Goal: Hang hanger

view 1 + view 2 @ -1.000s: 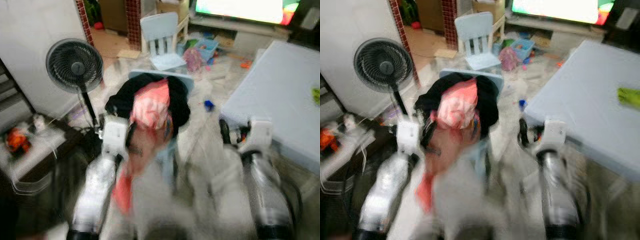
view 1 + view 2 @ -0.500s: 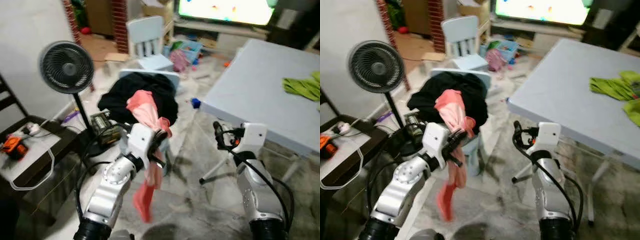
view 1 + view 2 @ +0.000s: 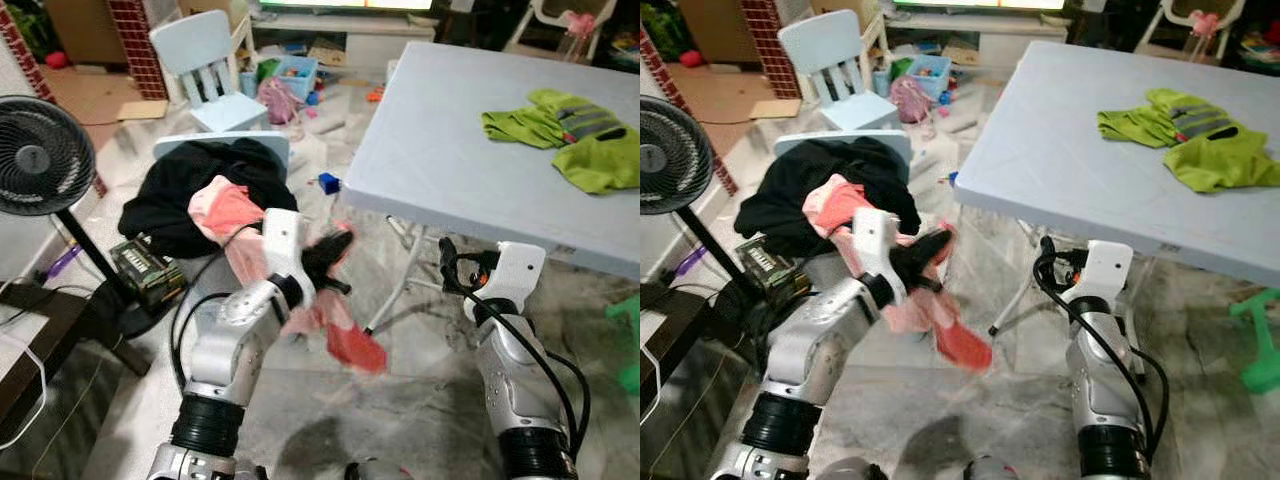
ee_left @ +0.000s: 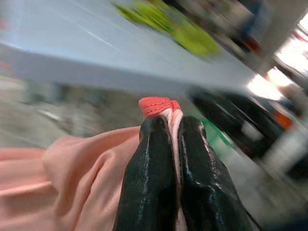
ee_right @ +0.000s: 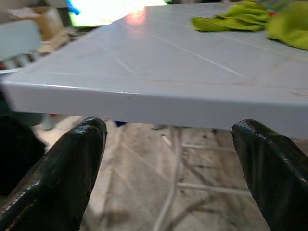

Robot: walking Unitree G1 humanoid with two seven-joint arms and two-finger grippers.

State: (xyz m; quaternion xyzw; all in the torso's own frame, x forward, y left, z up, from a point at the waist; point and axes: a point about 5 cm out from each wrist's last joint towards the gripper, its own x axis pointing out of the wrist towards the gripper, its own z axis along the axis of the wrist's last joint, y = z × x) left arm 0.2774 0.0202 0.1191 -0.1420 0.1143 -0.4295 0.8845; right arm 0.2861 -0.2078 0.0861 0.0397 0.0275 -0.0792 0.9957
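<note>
Pink garment (image 3: 340, 335) at frame centre hangs pinched in the closed left gripper (image 4: 169, 144); right gripper (image 5: 173, 173) gapes wide, empty, below the grey table (image 3: 450, 170).

Blurred pink garment (image 3: 345, 335) below left claw (image 3: 335, 250)

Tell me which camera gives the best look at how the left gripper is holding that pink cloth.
The left wrist view: the left gripper has both black fingers pressed shut on a fold of the soft pink cloth, seen close up. Both eye views show the grip from farther off, with the cloth trailing below the gripper, blurred.
</note>
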